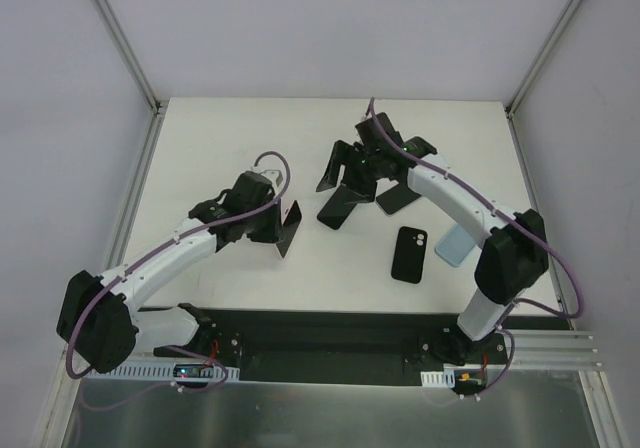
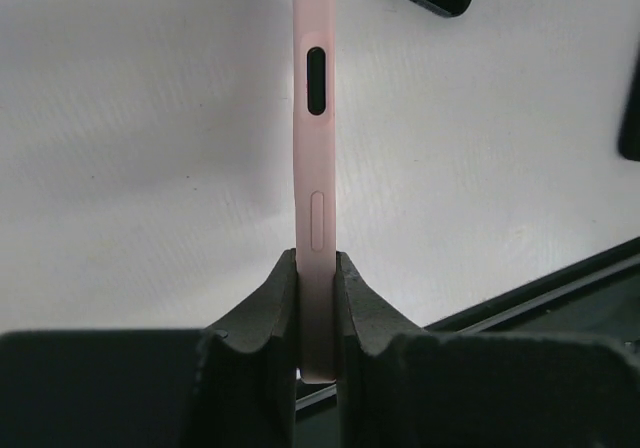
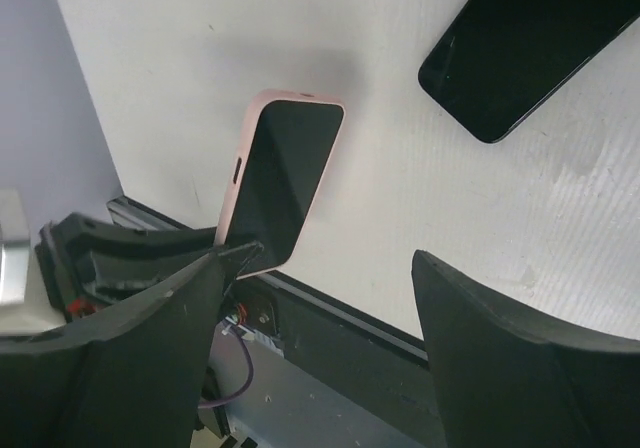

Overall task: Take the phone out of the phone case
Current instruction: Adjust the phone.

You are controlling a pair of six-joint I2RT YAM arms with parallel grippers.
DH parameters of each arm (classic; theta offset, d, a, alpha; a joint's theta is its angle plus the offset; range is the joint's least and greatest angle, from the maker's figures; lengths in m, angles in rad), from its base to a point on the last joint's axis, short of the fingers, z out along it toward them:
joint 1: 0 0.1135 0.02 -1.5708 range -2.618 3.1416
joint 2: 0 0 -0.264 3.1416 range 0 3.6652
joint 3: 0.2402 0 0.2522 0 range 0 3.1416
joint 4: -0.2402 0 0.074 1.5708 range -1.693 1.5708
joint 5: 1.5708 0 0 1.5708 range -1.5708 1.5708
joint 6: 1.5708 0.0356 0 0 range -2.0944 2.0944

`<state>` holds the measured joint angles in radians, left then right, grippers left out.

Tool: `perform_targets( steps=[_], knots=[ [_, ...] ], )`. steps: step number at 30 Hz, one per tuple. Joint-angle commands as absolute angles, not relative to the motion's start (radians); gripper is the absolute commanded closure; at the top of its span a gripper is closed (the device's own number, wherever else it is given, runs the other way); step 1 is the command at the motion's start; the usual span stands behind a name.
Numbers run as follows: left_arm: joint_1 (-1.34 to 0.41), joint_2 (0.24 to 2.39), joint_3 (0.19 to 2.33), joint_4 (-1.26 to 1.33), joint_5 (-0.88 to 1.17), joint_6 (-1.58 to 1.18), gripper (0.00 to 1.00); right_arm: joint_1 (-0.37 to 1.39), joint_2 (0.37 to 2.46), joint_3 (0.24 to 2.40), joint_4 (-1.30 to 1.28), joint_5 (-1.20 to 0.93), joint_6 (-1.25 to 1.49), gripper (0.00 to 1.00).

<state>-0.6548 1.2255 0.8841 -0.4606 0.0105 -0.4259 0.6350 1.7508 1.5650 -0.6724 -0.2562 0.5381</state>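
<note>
Phone (image 3: 285, 173) in pale pink case (image 2: 315, 168), edge-on, clamped by left pincer (image 2: 316, 263); right pincer (image 3: 322, 258) agape.

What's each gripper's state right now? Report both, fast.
Left gripper: jaws shut on the pink phone case, with the phone in it.
Right gripper: jaws open, holding nothing.

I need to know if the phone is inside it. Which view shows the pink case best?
The right wrist view: the pink case faces it, its rim framing the dark phone. The left wrist view shows only its side edge, clamped in the left gripper. The top view shows a small dark sliver.
</note>
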Motion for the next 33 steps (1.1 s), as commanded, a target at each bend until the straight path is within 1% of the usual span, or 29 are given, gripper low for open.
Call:
perform_targets(
  steps=[1,2,4,5,8,10,11,15,19,20,21,23,24,25,26,27,31,33],
  knots=[
    [-0.513,1.117,0.821,-0.287,0.367,-0.518,1.00,0.589,1.605,1.353,-0.435,-0.366,0.524,0.23],
    [-0.490,1.088,0.805,-0.240,0.421,-0.534,1.00,0.588,1.553,1.303,-0.275,-0.423,0.532,0.24],
    [-0.439,1.059,0.756,-0.180,0.510,-0.590,1.00,0.591,1.516,1.171,-0.136,-0.468,0.560,0.24],
    [-0.402,1.033,0.743,-0.154,0.591,-0.609,1.00,0.589,1.500,1.142,-0.042,-0.509,0.583,0.25],
    [-0.342,0.996,0.709,-0.060,0.701,-0.678,1.00,0.598,1.497,1.066,0.058,-0.544,0.618,0.25],
    [-0.324,0.983,0.703,-0.019,0.738,-0.718,1.00,0.603,1.493,1.028,0.118,-0.554,0.638,0.25],
    [-0.310,0.976,0.701,-0.006,0.752,-0.741,1.00,0.604,1.488,0.997,0.191,-0.564,0.667,0.25],
    [-0.281,0.959,0.681,0.089,0.837,-0.821,1.00,0.606,1.491,0.963,0.310,-0.597,0.721,0.25],
    [-0.267,0.957,0.667,0.155,0.877,-0.887,1.00,0.612,1.502,0.954,0.414,-0.623,0.770,0.26],
    [-0.267,0.960,0.664,0.181,0.880,-0.909,1.00,0.612,1.503,0.953,0.461,-0.630,0.782,0.28],
    [-0.267,0.957,0.652,0.199,0.885,-0.923,1.00,0.612,1.505,0.956,0.480,-0.634,0.790,0.36],
    [-0.265,0.959,0.628,0.263,0.900,-0.971,1.00,0.615,1.514,0.968,0.497,-0.644,0.805,0.46],
    [-0.265,0.960,0.618,0.290,0.902,-0.988,1.00,0.617,1.517,0.974,0.502,-0.649,0.808,0.50],
    [-0.264,0.962,0.609,0.313,0.908,-1.005,1.00,0.618,1.522,0.988,0.505,-0.652,0.816,0.57],
    [-0.264,0.968,0.597,0.330,0.911,-1.029,1.00,0.621,1.528,0.989,0.512,-0.658,0.818,0.60],
    [-0.264,0.969,0.591,0.371,0.916,-1.044,1.00,0.623,1.528,0.991,0.517,-0.658,0.818,0.67],
    [-0.261,0.965,0.591,0.391,0.919,-1.063,1.00,0.627,1.528,0.973,0.564,-0.643,0.833,0.82],
    [-0.258,0.963,0.584,0.457,0.934,-1.103,1.00,0.632,1.535,0.963,0.597,-0.644,0.851,0.82]
  ],
)
